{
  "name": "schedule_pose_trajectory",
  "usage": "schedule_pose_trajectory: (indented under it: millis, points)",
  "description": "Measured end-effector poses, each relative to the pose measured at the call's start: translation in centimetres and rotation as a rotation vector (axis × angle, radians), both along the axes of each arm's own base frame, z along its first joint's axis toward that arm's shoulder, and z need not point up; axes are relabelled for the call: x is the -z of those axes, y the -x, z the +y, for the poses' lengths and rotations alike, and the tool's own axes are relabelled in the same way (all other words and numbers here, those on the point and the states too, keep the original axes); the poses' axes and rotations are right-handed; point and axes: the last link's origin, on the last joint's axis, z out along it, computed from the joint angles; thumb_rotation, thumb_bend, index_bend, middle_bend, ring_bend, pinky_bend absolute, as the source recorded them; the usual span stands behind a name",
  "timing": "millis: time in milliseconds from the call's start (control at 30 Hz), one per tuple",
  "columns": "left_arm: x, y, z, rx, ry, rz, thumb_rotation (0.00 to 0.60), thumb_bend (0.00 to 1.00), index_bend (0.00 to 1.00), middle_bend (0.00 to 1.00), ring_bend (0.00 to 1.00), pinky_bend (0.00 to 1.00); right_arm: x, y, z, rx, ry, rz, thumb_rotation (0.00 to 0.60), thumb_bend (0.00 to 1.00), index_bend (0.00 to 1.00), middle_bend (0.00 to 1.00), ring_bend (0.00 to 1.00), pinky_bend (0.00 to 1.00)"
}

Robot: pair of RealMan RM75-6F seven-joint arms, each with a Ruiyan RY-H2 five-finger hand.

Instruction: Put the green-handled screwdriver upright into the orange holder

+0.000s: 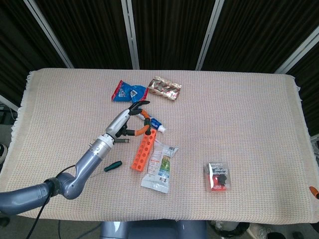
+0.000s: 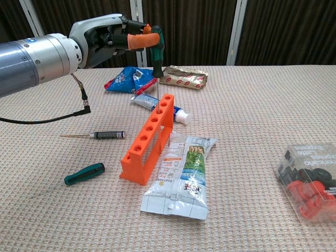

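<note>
My left hand [image 2: 107, 34] pinches the green-handled screwdriver [image 2: 156, 47] by its handle, near upright, above the far end of the orange holder [image 2: 149, 137]. The thin shaft runs down to one of the holder's far holes; whether the tip sits inside it I cannot tell. The head view shows the same left hand [image 1: 124, 124] just left of the holder [image 1: 142, 151]. A second, short green-handled screwdriver [image 2: 84, 174] lies flat on the cloth to the holder's left. Only a fingertip of the right hand shows, at the head view's right edge.
A black-handled precision screwdriver [image 2: 105, 135] lies left of the holder. A white pouch [image 2: 181, 176] touches its right side, and a toothpaste tube [image 2: 178, 114] lies behind it. Blue [image 2: 126, 79] and foil [image 2: 184, 77] packets sit further back. A clear plastic box [image 2: 310, 181] is at the right.
</note>
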Motion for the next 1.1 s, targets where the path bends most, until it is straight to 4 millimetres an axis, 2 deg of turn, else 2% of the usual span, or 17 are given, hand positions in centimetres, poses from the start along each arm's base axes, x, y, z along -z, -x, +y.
schedule_pose_trajectory:
  millis: [333,500,800,967,1100]
  points:
    - [-0.1,0.6,-0.6,0.039,-0.043,0.062,0.425,0.48,0.42,0.04,0.00,0.00,0.0,0.0,-0.1,-0.002,-0.001,-0.001,0.600,0.00,0.22,0.20,0.03,0.22]
    - [-0.1,1.1,-1.0,0.045,-0.055,0.074,0.407,0.41,0.40,0.04,0.00,0.00,0.1,0.0,-0.1,-0.002,-0.004,-0.002,0.600,0.00,0.22,0.20,0.03,0.22]
    - [-2.3,1.6,-0.8,0.042,-0.120,0.075,0.351,0.27,0.15,0.00,0.00,0.00,0.1,-0.2,-0.3,-0.009,-0.007,0.004,0.600,0.00,0.22,0.20,0.03,0.22]
    - [-3.8,2.5,-0.6,0.004,-0.131,0.101,0.330,0.27,0.05,0.00,0.00,0.00,0.3,-0.1,-0.5,-0.007,-0.017,0.001,0.600,0.00,0.22,0.20,0.03,0.22]
    - [-3.8,2.9,-0.5,-0.051,-0.069,0.089,0.282,0.28,0.00,0.00,0.00,0.00,0.5,-0.1,-0.7,-0.012,-0.026,-0.001,0.600,0.00,0.22,0.20,0.03,0.22]
